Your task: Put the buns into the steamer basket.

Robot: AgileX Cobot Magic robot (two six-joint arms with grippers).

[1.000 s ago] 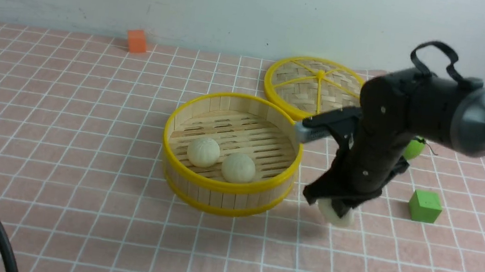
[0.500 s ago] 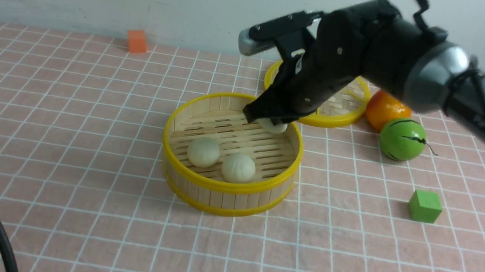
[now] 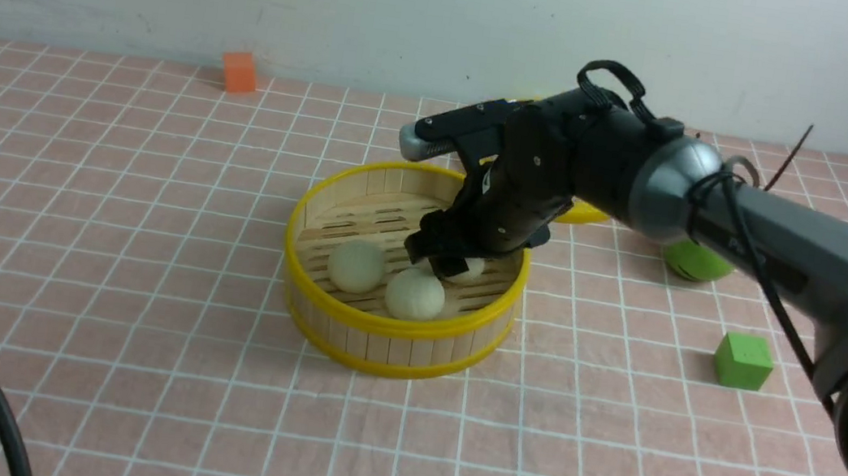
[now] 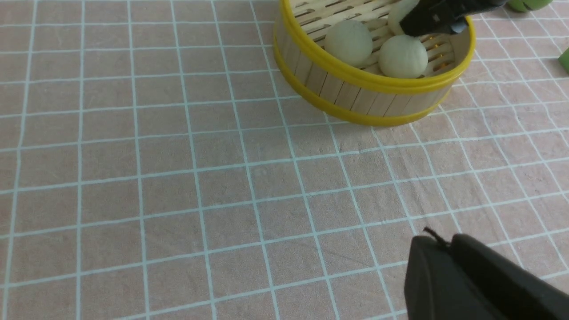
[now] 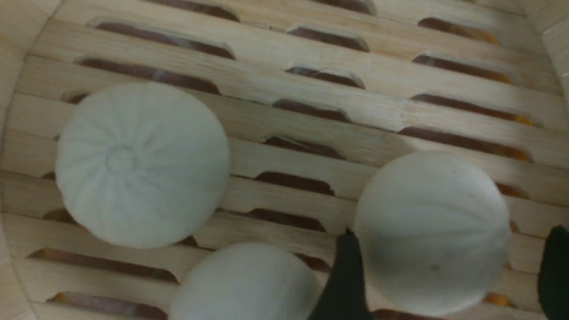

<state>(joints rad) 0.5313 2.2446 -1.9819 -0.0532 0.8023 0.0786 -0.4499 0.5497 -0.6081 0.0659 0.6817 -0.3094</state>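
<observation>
In the front view, the round steamer basket (image 3: 393,346) has pale bamboo walls, smooth yellow rims and a slatted floor; it stands on the grid-patterned table (image 3: 168,253). Three rounded, cream-white buns (image 3: 356,266) sit inside, one partly behind the right gripper's dark fingers (image 3: 432,241).

In the left wrist view, the left fingers (image 4: 462,262) are dark and matte, only partly seen; I cannot tell their opening.

In the right wrist view, the right fingers stand wide apart around one faintly pleated bun, gripping nothing.
</observation>
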